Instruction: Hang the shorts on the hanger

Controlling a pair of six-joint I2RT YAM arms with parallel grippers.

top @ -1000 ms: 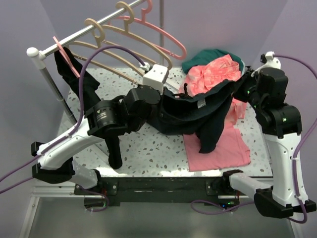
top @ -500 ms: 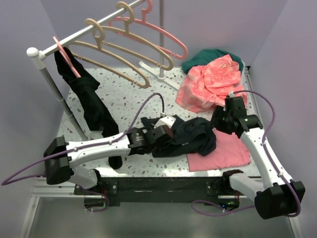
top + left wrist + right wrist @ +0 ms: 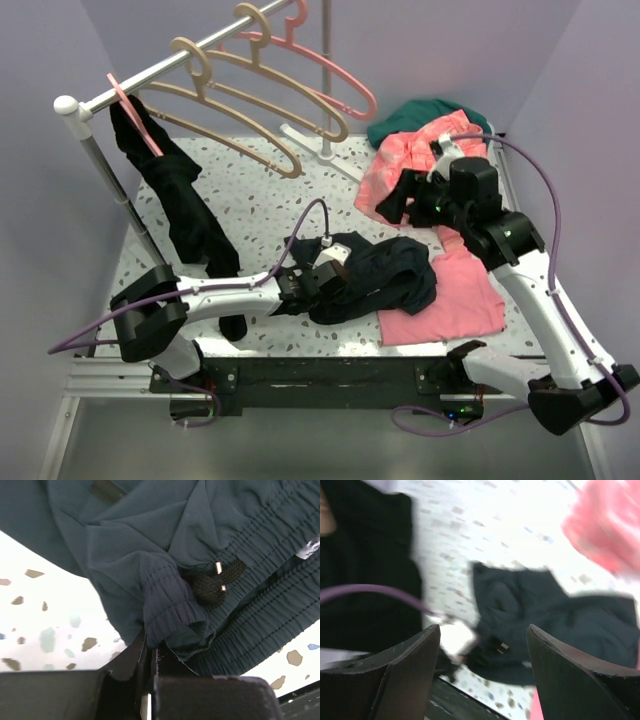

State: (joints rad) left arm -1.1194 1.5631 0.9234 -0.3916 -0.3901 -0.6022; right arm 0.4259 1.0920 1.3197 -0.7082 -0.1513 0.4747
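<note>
The shorts lie in a dark navy heap on the speckled table, partly over a flat pink cloth. My left gripper is low at their left end, shut on a bunched fold of the elastic waistband; the left wrist view shows its closed jaws pinching that fold beside the drawstring knot. My right gripper hovers behind the shorts, open and empty. In the blurred right wrist view its fingers stand wide apart above the shorts. The beige hanger hangs on the rail at the back left.
The rail also carries a second beige hanger, a pink hanger and a long black garment. A coral cloth and a teal cloth are piled at the back right. The flat pink cloth lies front right.
The shorts, held stretched in the air between both grippers, have come down onto the table. My right gripper has let go, opened and drawn up and back; the left still grips them.
</note>
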